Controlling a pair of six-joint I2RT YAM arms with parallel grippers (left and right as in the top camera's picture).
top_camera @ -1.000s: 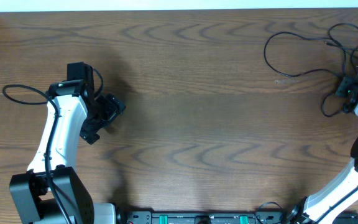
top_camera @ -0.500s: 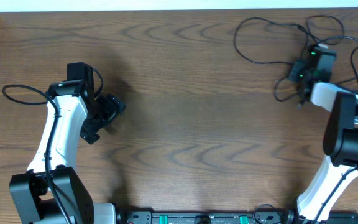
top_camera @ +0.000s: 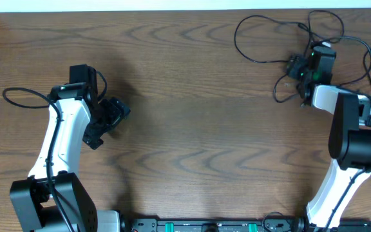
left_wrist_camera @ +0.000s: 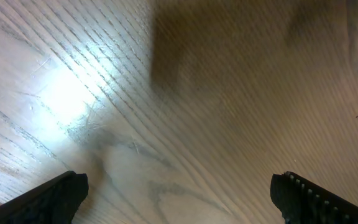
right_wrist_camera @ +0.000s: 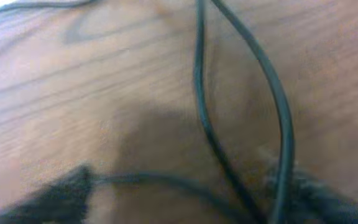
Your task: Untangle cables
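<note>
The cables [top_camera: 236, 40] are thin black cords in loose loops at the table's far right corner. My right gripper [top_camera: 294, 69] reaches left into the bunch. In the right wrist view, which is blurred, its fingers stand wide apart, so my right gripper [right_wrist_camera: 188, 199] is open. Two black strands of the cables [right_wrist_camera: 199, 81] run down between the fingers and a third curves across low, none of them pinched. My left gripper [top_camera: 113, 121] hovers over bare wood at the left. The left gripper [left_wrist_camera: 179, 199] is open with nothing between its fingers.
The white back edge [top_camera: 172, 5] of the table runs just behind the cable loops. A thick black arm wire [top_camera: 18, 93] loops out to the left of the left arm. Brown wood table [top_camera: 198, 129] lies between the two arms.
My right arm has swung left along the far edge, dragging the cable bunch left with it, and its jaws have spread wide. The left arm has not moved.
</note>
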